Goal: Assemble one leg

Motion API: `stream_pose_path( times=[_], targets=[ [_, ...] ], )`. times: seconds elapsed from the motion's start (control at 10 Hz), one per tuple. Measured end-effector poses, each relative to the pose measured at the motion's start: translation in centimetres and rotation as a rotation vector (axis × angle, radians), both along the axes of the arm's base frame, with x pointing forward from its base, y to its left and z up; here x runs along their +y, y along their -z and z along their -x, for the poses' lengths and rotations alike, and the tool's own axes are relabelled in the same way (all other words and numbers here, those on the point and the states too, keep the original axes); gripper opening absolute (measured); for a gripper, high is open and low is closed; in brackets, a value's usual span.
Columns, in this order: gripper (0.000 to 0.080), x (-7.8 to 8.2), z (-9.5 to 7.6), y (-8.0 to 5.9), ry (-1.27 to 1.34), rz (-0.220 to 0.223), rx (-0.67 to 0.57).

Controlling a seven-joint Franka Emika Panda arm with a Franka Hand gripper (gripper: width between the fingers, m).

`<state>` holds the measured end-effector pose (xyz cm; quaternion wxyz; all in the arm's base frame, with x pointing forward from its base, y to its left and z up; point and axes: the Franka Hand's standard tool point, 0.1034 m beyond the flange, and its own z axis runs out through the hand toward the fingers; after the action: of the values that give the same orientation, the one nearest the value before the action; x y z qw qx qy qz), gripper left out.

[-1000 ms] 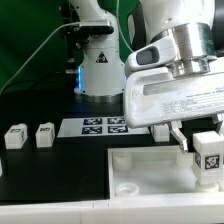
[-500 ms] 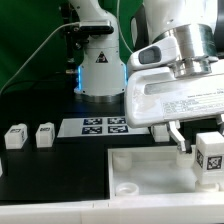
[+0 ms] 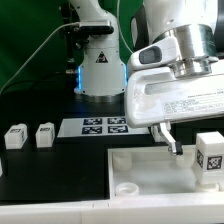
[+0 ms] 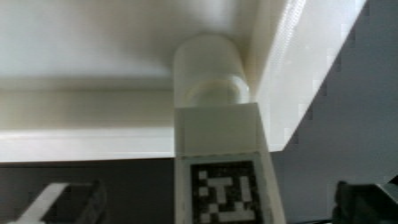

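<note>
since the gripper [image 4: 205, 200] is spread open around the leg [image 3: 212, 153] at the tray's [image 3: 140, 160] corner, pinch it straight, then turn gently.

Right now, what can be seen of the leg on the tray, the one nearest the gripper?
The leg is a small white block, plastic by its look, with a black-and-white square tag facing the exterior camera. It stands upright on the large white tray, near the exterior view's right edge. In the wrist view its rounded end sits in a corner of the tray's raised rim. The gripper straddles it, open. One dark finger stands clear of it.
</note>
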<state>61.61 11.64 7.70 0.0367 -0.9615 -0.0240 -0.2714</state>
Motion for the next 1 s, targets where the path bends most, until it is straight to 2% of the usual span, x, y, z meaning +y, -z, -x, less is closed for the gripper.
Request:
stream_pose_path(
  times=[0.7,0.8,1.0],
  targets=[
    [0.0648,0.0,0.0,-0.1,-0.002,0.001,-0.001],
    [0.0648,0.0,0.2,-0.8,0.001,-0.003,0.027],
    [0.0648,-0.3,1.0,-3.5,0.001,-0.008,0.139]
  ],
)
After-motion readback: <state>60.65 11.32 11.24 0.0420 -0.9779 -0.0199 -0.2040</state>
